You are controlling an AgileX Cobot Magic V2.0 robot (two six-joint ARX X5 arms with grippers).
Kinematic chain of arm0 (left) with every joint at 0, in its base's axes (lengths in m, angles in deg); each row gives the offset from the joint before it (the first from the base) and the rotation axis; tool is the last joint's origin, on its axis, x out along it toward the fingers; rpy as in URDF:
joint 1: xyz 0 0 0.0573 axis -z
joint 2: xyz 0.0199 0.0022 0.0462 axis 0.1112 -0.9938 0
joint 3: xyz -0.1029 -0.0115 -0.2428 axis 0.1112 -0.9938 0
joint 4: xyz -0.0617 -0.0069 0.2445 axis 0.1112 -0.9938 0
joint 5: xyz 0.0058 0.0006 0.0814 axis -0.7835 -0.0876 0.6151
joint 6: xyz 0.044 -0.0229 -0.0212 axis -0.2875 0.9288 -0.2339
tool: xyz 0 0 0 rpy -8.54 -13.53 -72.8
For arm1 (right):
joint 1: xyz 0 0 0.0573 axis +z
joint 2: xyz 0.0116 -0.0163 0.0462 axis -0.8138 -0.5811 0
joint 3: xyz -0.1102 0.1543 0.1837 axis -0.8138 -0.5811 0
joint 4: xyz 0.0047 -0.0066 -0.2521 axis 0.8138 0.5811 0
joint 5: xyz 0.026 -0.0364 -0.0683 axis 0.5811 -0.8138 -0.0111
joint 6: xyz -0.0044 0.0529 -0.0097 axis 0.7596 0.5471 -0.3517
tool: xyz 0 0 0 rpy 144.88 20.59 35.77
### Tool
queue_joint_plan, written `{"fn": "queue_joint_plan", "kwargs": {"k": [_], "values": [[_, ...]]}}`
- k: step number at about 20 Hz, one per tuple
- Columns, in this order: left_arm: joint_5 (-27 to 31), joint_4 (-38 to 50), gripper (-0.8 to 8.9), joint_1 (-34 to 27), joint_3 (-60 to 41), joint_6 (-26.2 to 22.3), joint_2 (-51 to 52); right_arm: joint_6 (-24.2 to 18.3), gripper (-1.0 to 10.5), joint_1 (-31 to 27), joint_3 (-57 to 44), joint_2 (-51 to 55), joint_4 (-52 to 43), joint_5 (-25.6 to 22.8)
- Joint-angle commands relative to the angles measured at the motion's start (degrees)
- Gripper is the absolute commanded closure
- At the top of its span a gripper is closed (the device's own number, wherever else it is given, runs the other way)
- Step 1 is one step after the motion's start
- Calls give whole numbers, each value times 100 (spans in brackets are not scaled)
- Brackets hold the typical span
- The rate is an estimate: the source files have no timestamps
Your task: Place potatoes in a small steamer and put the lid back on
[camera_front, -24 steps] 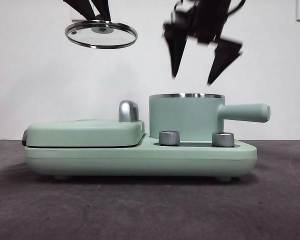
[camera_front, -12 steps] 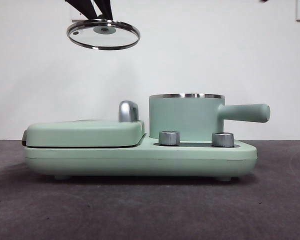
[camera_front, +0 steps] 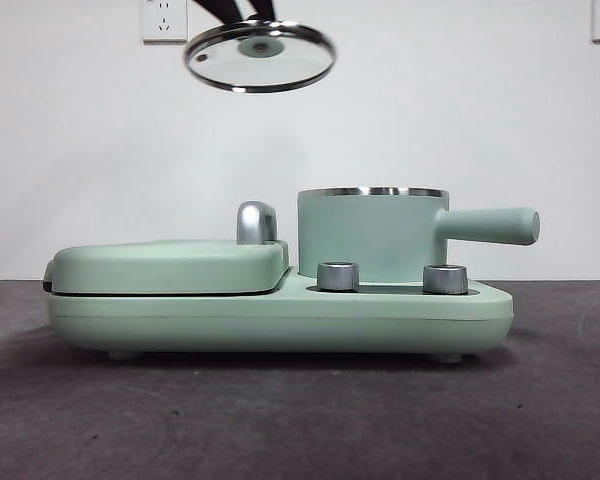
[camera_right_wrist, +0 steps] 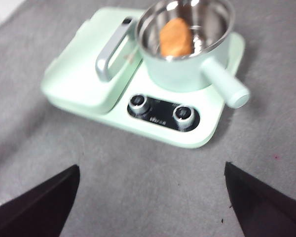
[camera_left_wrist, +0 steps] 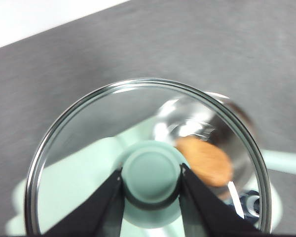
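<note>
One round clear glass lid (camera_front: 260, 57) with a steel rim and a mint-green knob (camera_left_wrist: 151, 174): held in the air above the appliance, over the gap between griddle cover and pot, tilted slightly. The left gripper (camera_left_wrist: 151, 178) was clenched on the knob, one black jaw on each side.

One small mint-green cylindrical steamer pot (camera_front: 370, 232) with steel rim and a stubby straight side handle (camera_front: 490, 225): seated uncovered on the right end of the base.

One orange-brown, rough-skinned oblong potato (camera_right_wrist: 175, 37): lying inside the pot on its steel bottom.

One mint-green cooker base (camera_front: 280, 315): standing on the dark grey worktop (camera_front: 300, 420), well in from its front edge.

One flat mint-green griddle cover (camera_front: 165, 265) with a chrome handle (camera_front: 255, 222): closed on the left end of the base.

Two steel control dials (camera_front: 339, 276) (camera_front: 445, 279): on the base in front of the pot.

One right gripper (camera_right_wrist: 150, 207): high over the worktop's front part, jaws spread wide, grasping nothing.
</note>
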Motion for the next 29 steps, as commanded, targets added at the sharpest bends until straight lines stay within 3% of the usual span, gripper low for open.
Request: {"fn": "queue_joint_plan", "kwargs": {"k": [1, 8, 18, 24, 29], "values": [[-37, 232, 805, 273, 140, 15, -79, 188, 479, 50, -4, 260, -48, -39], [-37, 535, 805, 745, 79, -26, -461, 179, 479, 50, -4, 636, 203, -175], [-39, 1049, 805, 793, 79, -330, -1167, 44, 479, 50, -4, 634, 227, -177], [-127, 472, 805, 787, 72, -433, -1130, 11, 479, 50, -4, 634, 225, -179], [-127, 505, 805, 994, 72, -555, -942, 11, 479, 50, -4, 634, 225, -181]]}}
